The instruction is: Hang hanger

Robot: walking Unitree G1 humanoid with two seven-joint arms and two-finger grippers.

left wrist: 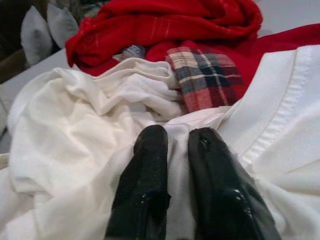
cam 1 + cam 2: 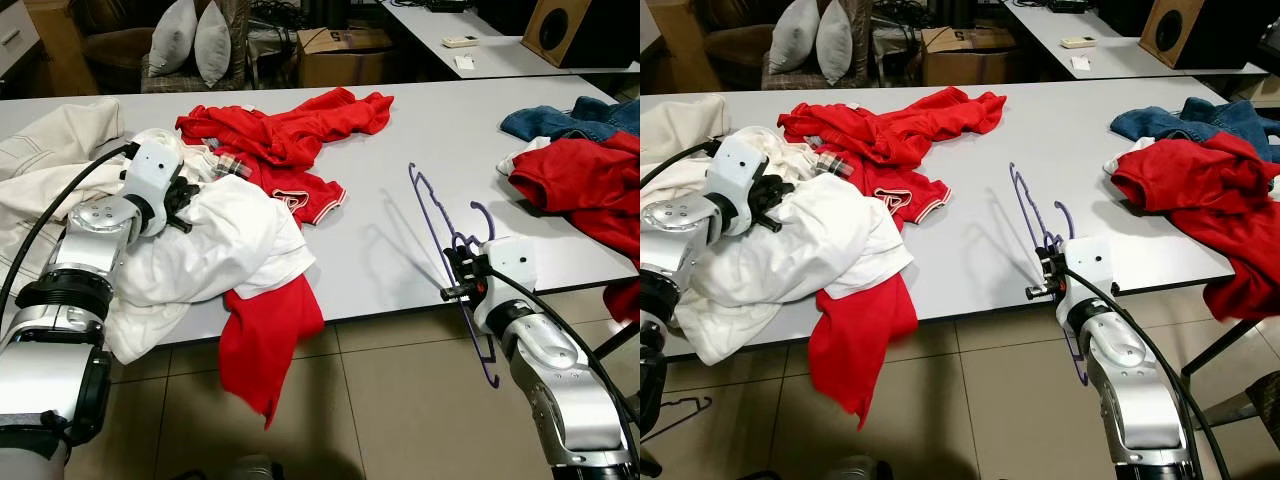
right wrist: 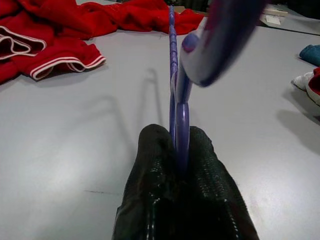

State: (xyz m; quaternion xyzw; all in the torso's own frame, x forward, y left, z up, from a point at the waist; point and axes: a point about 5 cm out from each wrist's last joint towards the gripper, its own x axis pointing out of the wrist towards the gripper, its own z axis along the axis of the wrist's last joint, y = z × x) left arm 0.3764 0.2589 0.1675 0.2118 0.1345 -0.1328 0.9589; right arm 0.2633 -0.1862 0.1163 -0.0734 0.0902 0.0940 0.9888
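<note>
Your right hand [image 2: 462,277] is pinching the purple hanger [image 2: 437,215] near its hook, at the worktop's [image 2: 400,130] front edge, one end sloping up over the top, the other hanging below the edge. Your left hand [image 2: 186,208] is pressed together on a fold of the white shirt [image 2: 225,245] in the pile. I'd judge the hanger light, thin and stiff, likely to swivel in a pinch, so grip close by the hook; no writing is readable.

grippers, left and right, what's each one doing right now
left gripper: shut on the white shirt.
right gripper: shut on the purple hanger.
</note>
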